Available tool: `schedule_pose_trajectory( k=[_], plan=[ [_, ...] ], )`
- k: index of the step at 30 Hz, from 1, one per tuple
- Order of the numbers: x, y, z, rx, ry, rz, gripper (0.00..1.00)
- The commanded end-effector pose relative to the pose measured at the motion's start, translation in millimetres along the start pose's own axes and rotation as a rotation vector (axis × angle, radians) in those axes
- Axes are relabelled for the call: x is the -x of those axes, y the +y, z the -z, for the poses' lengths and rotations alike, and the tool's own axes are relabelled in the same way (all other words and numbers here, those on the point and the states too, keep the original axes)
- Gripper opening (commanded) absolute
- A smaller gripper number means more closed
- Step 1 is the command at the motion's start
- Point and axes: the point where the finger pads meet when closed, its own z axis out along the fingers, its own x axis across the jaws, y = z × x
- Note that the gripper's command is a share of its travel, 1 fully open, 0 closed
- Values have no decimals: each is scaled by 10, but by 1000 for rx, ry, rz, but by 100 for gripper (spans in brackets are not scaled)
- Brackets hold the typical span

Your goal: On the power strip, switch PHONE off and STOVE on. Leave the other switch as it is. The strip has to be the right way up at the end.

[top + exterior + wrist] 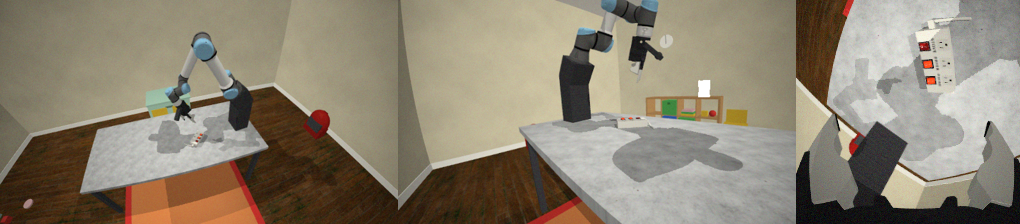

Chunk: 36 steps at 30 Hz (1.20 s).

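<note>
Three red rocker switches (927,63) are being shown in a row on the white rectangular plastic power strip (940,60), which is lying face up on the mottled grey surface (128,160), near its middle and at about four o'clock from the end effector in the top view. The labels are too small to be read. The black two-jaw end effector (184,118) is being held high above the surface, well apart from the strip, with its jaws spread wide and nothing between them. The strip is being judged light, rigid and likely to slide under a sideways push, so each rocker is best pressed straight down by one fingertip; no hold is needed while it is lying upright. A short white cord (946,21) is trailing from one end. Around the surface, a dark wooden floor (320,179), an orange rug (192,198), beige walls and a wooden shelf unit (720,109) at three o'clock in the exterior view are being shown.
</note>
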Motion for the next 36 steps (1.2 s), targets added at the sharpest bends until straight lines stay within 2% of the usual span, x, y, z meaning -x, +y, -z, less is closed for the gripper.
schedule_pose_trajectory(
  k=[1,20,23,25,36],
  plan=[
    [-45,-20,-132,-69,51,-103,100],
    [-45,12,-492,-210,118,-351,100],
    [-46,13,-492,-209,119,-351,100],
    [-49,21,-558,-238,132,-401,100],
    [-57,34,-684,-290,158,-494,100]
  ],
)
